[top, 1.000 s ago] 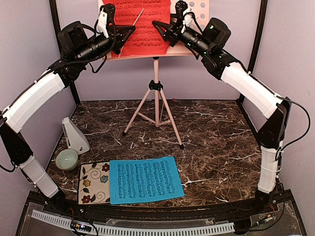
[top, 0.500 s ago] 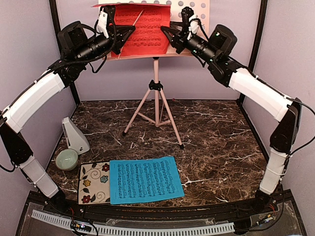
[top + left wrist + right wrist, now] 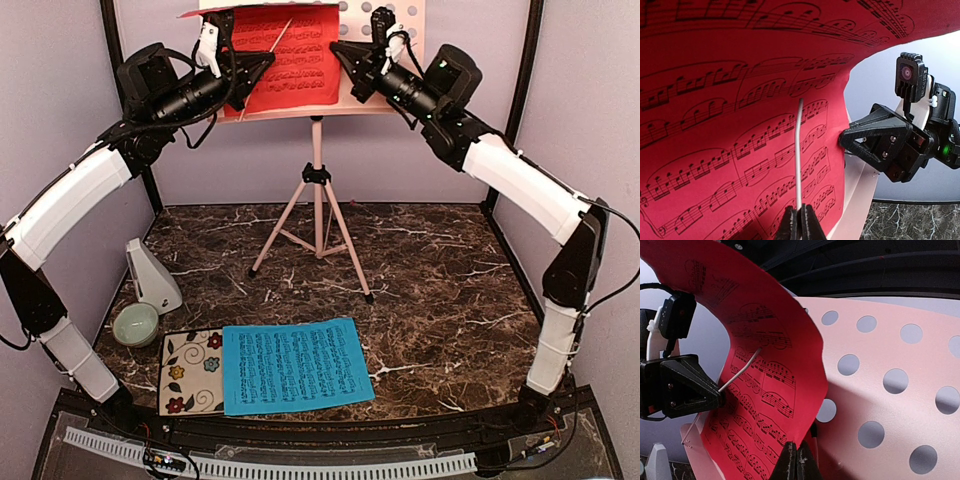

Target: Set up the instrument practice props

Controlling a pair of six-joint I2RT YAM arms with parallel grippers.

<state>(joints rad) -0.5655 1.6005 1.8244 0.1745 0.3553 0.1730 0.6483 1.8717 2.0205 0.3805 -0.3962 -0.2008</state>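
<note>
L claw clamped on thin white wire across red sheet, R claw closing on sheet's right edge, pink stand behind

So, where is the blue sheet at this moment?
In the top view the blue sheet lies flat at the near edge of the table, slightly left of centre, directly right of the floral tile and in front of the stand.

Two sheets of printed music are here: one red sheet and one blue sheet. There is one pink tripod music stand, one white metronome, one pale green bowl and one floral tile.
</note>
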